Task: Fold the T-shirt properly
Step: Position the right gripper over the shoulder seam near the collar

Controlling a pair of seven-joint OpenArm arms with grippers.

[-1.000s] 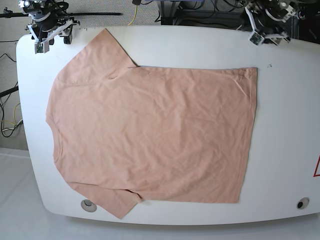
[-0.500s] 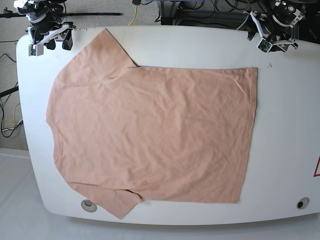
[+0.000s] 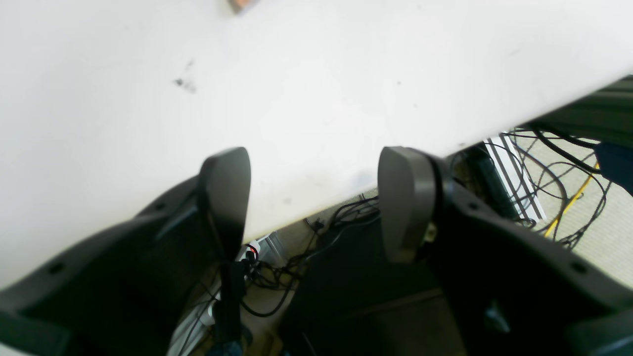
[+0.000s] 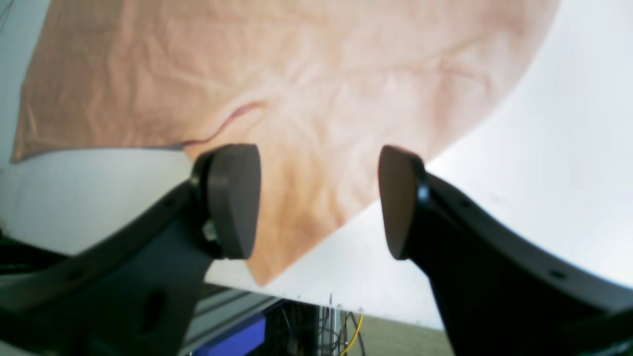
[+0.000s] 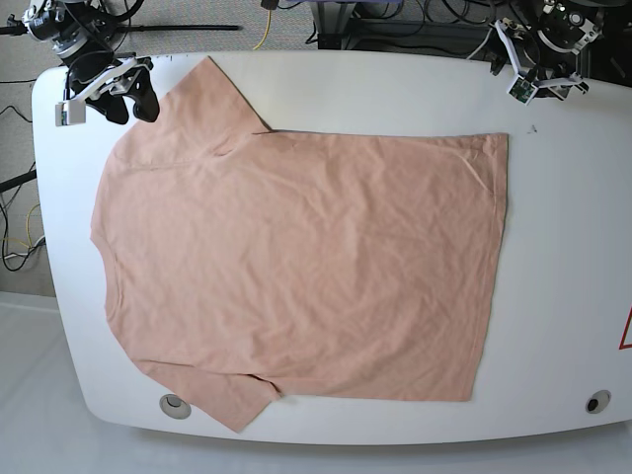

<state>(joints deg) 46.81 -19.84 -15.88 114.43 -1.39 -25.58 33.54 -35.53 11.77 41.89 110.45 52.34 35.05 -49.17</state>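
Observation:
The salmon-pink T-shirt lies flat and slightly wrinkled on the white table, collar to the left and hem to the right. No print shows. My right gripper is open and empty at the table's far left corner, beside the upper sleeve. In the right wrist view the open gripper hovers over that sleeve's tip. My left gripper is at the far right corner, apart from the shirt. In the left wrist view it is open and empty over the table's back edge.
Two round inserts sit near the table's front edge. A red mark shows at the right edge. Cables and frames run behind the table. A small dark smudge marks the table near the left gripper.
My right gripper has moved right and forward, from the table corner toward the upper sleeve. My left gripper shifted slightly right and forward, then stayed still. The shirt has not moved.

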